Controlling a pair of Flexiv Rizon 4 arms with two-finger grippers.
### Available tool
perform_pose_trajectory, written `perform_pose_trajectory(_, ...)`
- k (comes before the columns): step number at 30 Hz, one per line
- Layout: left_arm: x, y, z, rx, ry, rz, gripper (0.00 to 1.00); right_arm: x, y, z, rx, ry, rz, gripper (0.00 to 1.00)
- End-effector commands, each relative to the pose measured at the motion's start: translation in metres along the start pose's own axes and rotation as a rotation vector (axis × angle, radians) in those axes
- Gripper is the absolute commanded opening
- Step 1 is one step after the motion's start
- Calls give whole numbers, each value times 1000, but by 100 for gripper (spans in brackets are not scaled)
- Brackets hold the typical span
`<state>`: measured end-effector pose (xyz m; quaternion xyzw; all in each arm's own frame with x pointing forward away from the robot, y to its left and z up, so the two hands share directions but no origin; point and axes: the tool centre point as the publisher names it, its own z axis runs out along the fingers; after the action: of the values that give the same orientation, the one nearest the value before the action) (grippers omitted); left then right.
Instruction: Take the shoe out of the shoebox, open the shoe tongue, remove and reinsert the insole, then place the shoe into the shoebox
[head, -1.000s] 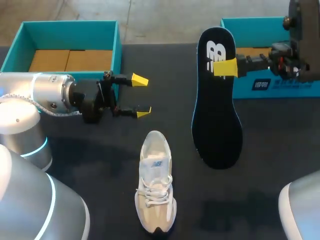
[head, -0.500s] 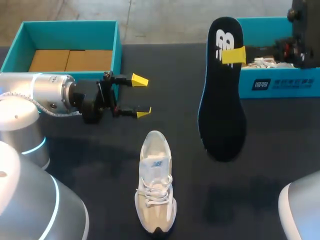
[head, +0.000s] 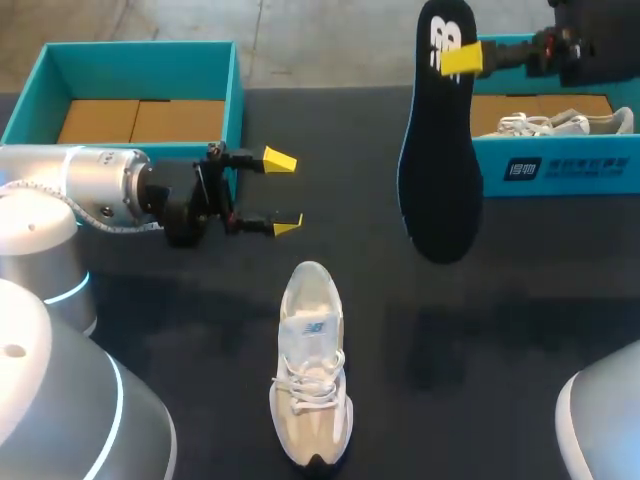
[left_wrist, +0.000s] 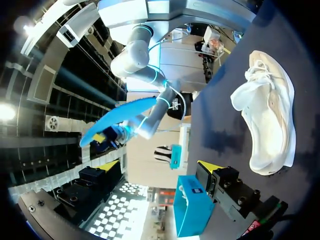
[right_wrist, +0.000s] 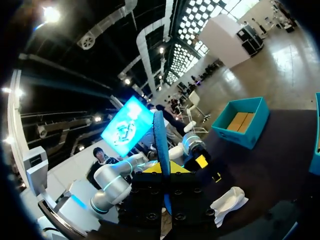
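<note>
Head view, clock taken from the table's centre.

Right gripper (head: 458, 60) is clamped on the black foam insole with the blue edge and white logo (head: 440, 150). It grips near the logo end, at about 1 o'clock. The insole hangs clear of the black table (head: 520, 330), wide end down, just beside the near-left corner of the teal cardboard shoebox on the right (head: 560, 170) at 2 o'clock. A second white sneaker (head: 550, 122) lies in that box.

In the right wrist view the insole (right_wrist: 161, 145) sits edge-on between my yellow fingertips (right_wrist: 150, 169), pinched from both sides.

Left gripper (head: 284, 192) is at about 10 o'clock, fingers spread apart with nothing between them. It sits just beside the right wall of the teal open box with the brown cardboard floor (head: 140, 75), which is at 11 o'clock.

The white lace-up sneaker with the beige sole (head: 312, 375) stands alone on the table at 6 o'clock, toe toward me. It is at 5 o'clock from the left gripper and well apart from both grippers.

In the left wrist view the jaws stand wide. The sneaker (left_wrist: 267, 115) lies on the table beside the left gripper (left_wrist: 160, 167), not touching it. Far ahead, the insole's blue underside (left_wrist: 117, 117) shows, held by my right arm.
</note>
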<state>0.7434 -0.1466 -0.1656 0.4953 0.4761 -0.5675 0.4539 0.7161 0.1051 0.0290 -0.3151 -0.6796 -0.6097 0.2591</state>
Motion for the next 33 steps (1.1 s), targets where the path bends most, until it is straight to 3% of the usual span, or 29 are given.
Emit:
perform_pose_trajectory(1, 1, 0, 1, -2, -1, 2, 100, -22, 41, -6, 137, 10, 39, 0)
perform_pose_trajectory(20, 1, 0, 1, -2, -1, 2, 100, -26, 43, -8, 146, 12, 57, 0)
perform_pose_trajectory(33, 1, 0, 1, -2, -1, 2, 100, -73, 20, -3, 117, 88, 262, 0)
